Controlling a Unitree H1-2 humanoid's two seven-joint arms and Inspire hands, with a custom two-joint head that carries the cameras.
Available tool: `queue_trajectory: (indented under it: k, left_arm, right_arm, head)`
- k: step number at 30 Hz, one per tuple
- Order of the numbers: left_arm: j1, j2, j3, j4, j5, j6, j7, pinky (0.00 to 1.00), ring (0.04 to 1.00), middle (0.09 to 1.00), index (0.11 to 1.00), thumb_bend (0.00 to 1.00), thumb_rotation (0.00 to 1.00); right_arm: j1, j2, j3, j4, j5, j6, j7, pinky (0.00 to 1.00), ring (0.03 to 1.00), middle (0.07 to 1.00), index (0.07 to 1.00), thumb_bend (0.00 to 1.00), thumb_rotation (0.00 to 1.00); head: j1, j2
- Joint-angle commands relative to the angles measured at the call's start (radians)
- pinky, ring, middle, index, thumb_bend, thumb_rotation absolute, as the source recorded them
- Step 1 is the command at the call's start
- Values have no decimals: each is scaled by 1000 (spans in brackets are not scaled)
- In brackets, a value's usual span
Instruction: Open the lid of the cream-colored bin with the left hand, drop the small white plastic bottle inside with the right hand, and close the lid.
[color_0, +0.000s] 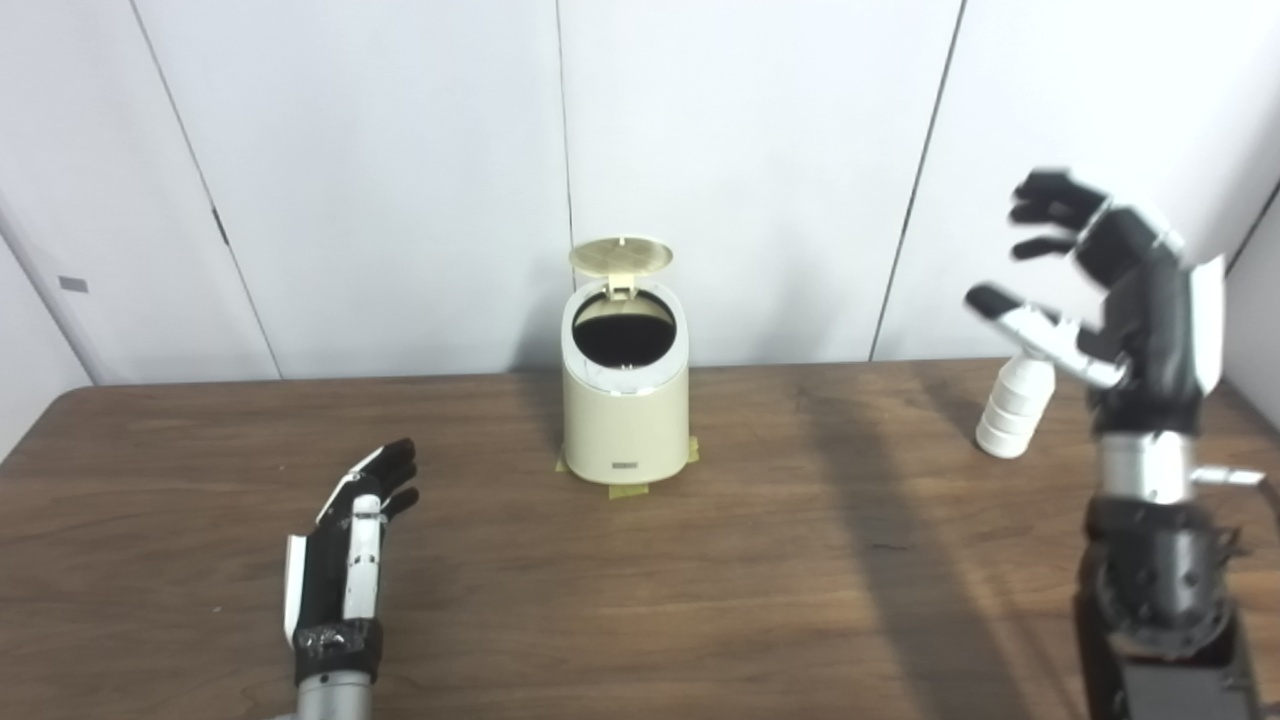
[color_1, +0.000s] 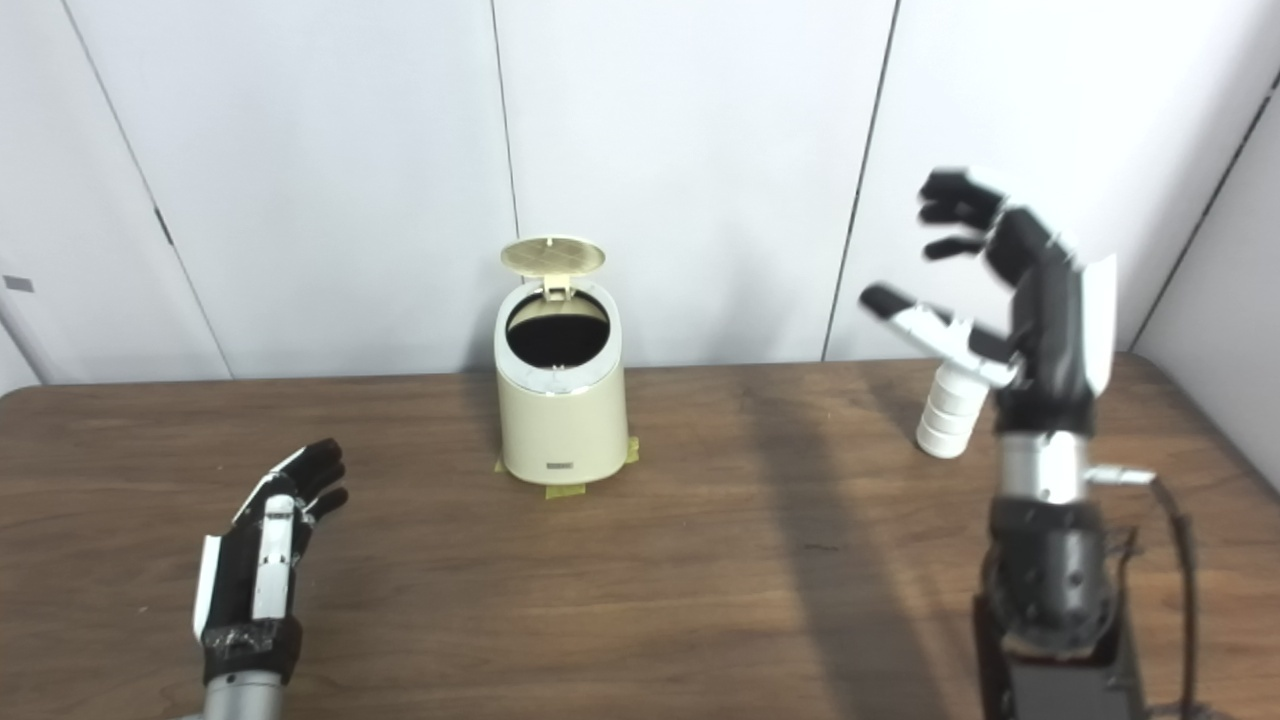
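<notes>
Pale wall panels stand behind a dark wood-grain table.

From the left eye view, the cream-colored bin sits near the far edge on strips of yellowish tape, its round lid already tipped up on the rear hinge, the dark mouth showing. The left robot hand rests low near the table, well apart from the bin, fingers loosely spread and holding nothing. The right robot hand is raised and blurred, fingers splayed, empty. The small white plastic bottle stands upright on the table just behind it, the thumb crossing in front of its top.

From the right eye view, the same bottle shows ribbed rings round its body, and whether the thumb touches it I cannot tell. It looks light, stiff and somewhat slick, easily toppled; a wrap around the ribbed middle seems the safest hold.
</notes>
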Motion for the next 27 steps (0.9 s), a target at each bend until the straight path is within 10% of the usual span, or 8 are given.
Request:
queue_trajectory:
  k: [1, 27]
  left_arm:
    - [-19, 4, -3, 6, -7, -46, -5, 799, 833, 822, 795, 205, 845]
    - [-28, 37, -2, 23, -11, -51, -25, 809, 846, 830, 797, 191, 859]
  right_arm:
    - [-52, -34, -14, -19, -8, 13, 7, 512, 661, 684, 682, 830, 427]
    - [-148, -85, -45, 230, -120, 213, -59, 500, 673, 753, 758, 829, 226]
  head:
    - [-1, 2]
    - [-6, -3]
